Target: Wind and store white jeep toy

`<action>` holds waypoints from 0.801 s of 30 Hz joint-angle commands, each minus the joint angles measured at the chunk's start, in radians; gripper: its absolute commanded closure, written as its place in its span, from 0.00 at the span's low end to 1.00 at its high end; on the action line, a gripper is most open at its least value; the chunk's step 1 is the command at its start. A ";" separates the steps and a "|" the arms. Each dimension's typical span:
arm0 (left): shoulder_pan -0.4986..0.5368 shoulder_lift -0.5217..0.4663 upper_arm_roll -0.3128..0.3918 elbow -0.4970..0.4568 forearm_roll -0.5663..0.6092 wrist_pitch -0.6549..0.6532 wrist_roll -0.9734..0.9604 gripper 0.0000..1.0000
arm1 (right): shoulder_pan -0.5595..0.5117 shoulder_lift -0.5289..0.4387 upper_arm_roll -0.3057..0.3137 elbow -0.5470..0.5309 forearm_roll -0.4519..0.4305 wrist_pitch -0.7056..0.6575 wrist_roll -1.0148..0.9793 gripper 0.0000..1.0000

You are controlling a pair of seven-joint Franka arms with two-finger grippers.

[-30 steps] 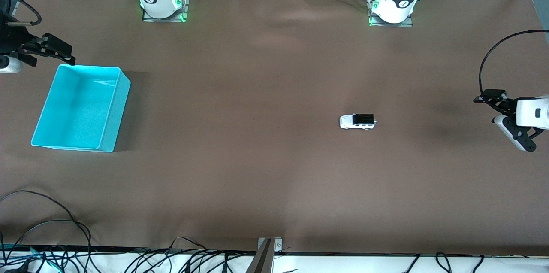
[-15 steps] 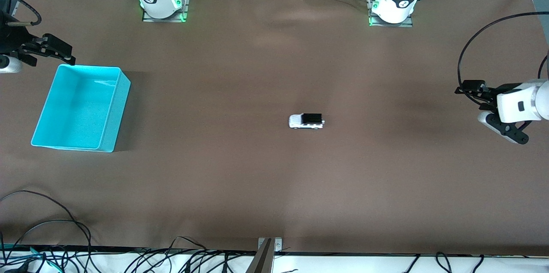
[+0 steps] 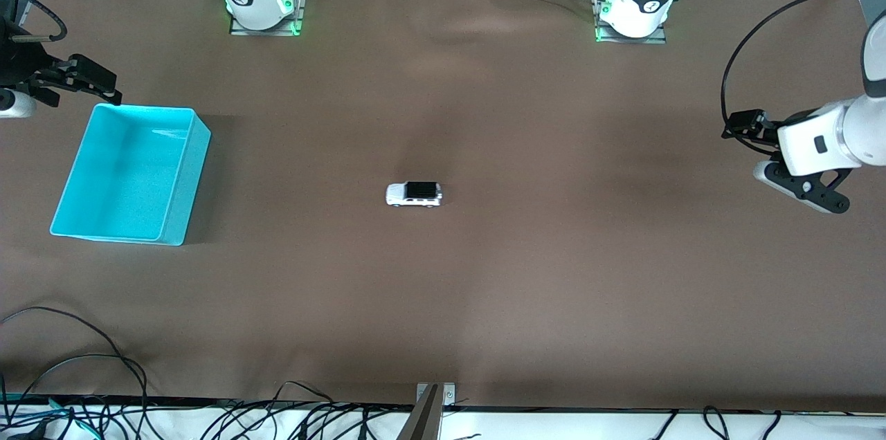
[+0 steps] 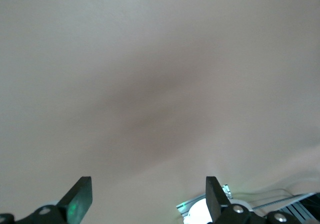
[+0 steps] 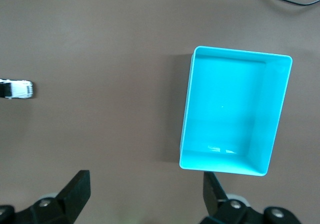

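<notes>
- Black plastic fingers of the left gripper (image 4: 145, 204) stand wide apart with nothing between them in the left wrist view; the gripper hangs in the air over the bare brown table covering (image 3: 554, 274) at the left arm's end of the table.
- That wrist view shows only brown covering under the fingers, plus a white arm base with a green light (image 4: 200, 211) at its edge; neither the toy nor the bin appears in it.
- The front view shows what the left wrist view lacks: the white arm link above the left gripper (image 3: 796, 180) and a black cable (image 3: 734, 73) looping over it.
- The right gripper (image 5: 145, 196) also has its black fingers spread wide and empty; it waits in the air just beside the bin's corner, at the right arm's end of the table.
- Its wrist view looks straight down into the cyan rectangular plastic bin (image 5: 280, 114), whose smooth floor holds nothing, and catches the toy (image 5: 17, 89) at the picture's edge, half cut off.
- In the front view the right gripper (image 3: 83, 80) shows only as a dark shape at the picture's edge, near the cyan bin (image 3: 197, 149).
- The small white boxy jeep toy (image 3: 414, 194) stands upright on its wheels near the table's middle, well apart from the bin and both grippers.
- Its roof is black, its side windows dark, and its length runs along the table toward the two ends.
</notes>
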 commanded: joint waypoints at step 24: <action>-0.357 -0.367 0.386 -0.405 -0.072 0.387 -0.161 0.00 | -0.003 0.008 0.002 0.025 -0.012 -0.005 -0.001 0.00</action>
